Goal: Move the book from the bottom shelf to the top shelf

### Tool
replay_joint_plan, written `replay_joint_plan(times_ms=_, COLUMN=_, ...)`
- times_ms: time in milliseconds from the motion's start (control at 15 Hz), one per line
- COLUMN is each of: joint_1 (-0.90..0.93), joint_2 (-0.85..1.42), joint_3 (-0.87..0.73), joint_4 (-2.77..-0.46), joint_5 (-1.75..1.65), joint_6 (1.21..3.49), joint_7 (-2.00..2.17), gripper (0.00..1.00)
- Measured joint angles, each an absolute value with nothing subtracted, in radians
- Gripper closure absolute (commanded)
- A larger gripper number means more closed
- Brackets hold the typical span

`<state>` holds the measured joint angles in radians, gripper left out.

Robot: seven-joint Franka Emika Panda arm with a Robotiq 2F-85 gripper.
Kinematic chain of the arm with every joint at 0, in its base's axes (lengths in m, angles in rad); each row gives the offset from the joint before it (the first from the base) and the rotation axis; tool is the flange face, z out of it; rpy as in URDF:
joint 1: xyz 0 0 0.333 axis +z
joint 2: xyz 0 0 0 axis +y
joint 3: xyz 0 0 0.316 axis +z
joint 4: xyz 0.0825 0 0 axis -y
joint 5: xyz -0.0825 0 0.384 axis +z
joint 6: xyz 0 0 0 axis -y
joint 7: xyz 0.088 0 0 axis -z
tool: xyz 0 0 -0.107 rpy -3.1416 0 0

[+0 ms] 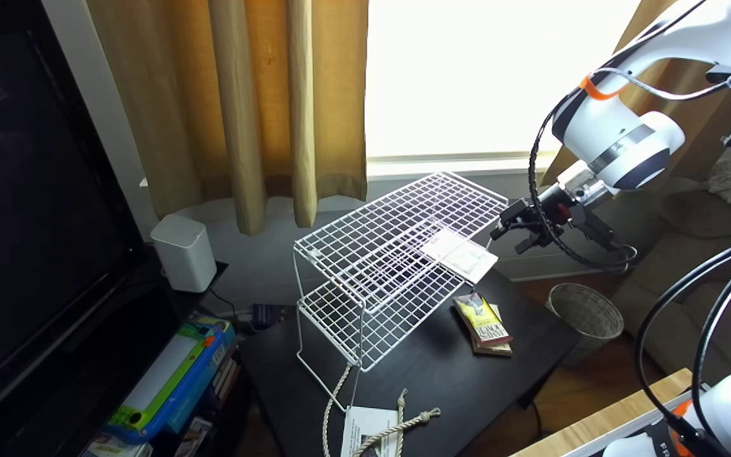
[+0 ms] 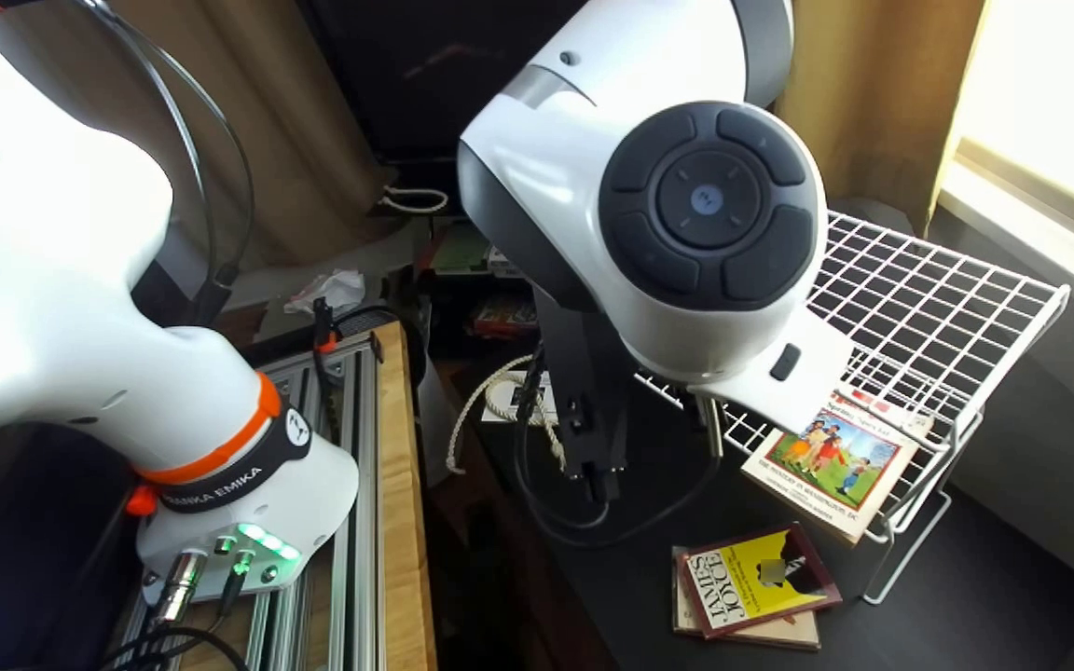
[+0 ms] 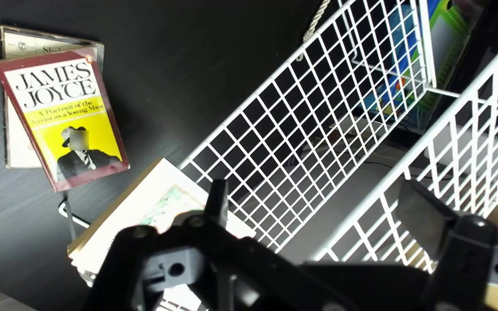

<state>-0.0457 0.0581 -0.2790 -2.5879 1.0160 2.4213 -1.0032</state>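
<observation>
Down below the fingers (image 3: 218,201) there's a black table (image 1: 432,371), stretching out beneath the shelves here. Near the fingers is the top shelf (image 1: 402,235), the upper white wire grid, and one of its long edges shows through the finger gap in the wrist view; can't honestly tell if a fingertip is touching it. The bottom shelf (image 3: 305,125), same kind of grid, sits lower than the fingers. As for the gripper (image 3: 314,194) itself, it's up by one end of the shelves with the fingers spread wide apart. Now the book (image 2: 835,461): it's lying flat on the bottom shelf, picture cover up, below the fingers and at the end nearest them, with one side poking out past the wires. One finger blocks part of it in the wrist view. Then there's a pale book (image 3: 17,142) on the table, lower than the fingers and out past the edge of the bottom shelf, mostly covered. What's covering it is a yellow, white and maroon James Joyce paperback (image 3: 64,121), sitting a bit crooked on top.
</observation>
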Motion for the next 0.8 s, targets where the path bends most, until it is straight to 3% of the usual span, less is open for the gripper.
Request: replay_joint_plan(times_ms=800, joint_1=-0.271, joint_2=0.334, joint_3=-0.254, joint_4=-2.461, joint_5=1.138, joint_6=2.225, joint_7=-1.044, gripper=0.0)
